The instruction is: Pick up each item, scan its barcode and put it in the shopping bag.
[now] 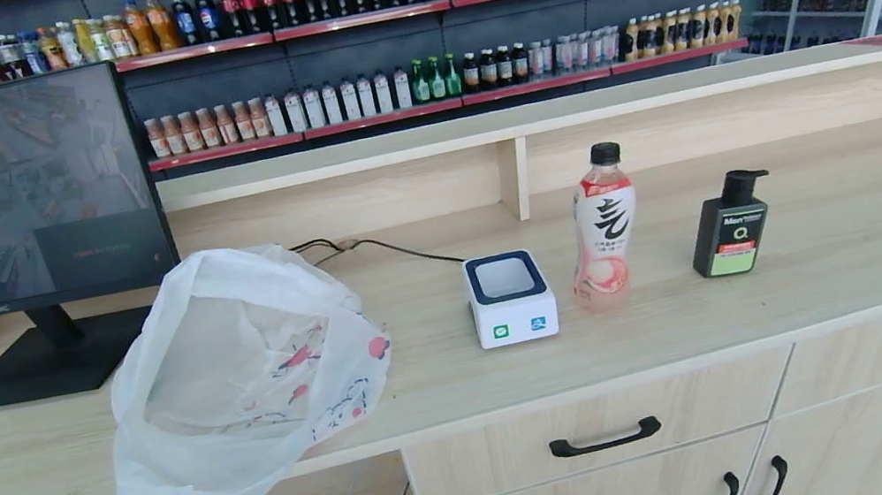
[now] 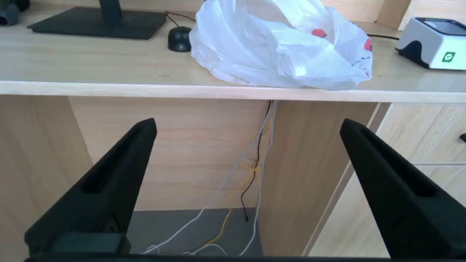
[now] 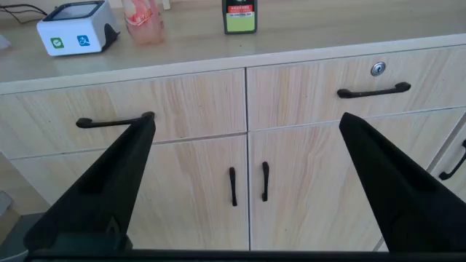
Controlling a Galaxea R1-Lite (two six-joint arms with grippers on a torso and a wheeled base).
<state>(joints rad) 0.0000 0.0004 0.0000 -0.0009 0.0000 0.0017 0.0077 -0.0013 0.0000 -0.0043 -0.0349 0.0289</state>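
2 items await scanning: the pink drink bottle (image 1: 604, 233) and black pump bottle (image 1: 732, 230) stand upright beside the barcode scanner (image 1: 509, 297). The shopping bag (image 1: 239, 380) gapes opposite, apparently for loading. The left gripper (image 2: 247, 131) and right gripper (image 3: 247, 124) hang spread and empty, in front of the counter (image 1: 855, 259).

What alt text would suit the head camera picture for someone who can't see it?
A wooden counter holds, left to right, a monitor, a white shopping bag, a small white scanner, a pink drink bottle and a dark pump bottle.

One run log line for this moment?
left gripper: open | right gripper: open | drink bottle, pump bottle: upright right of scanner | shopping bag: on counter
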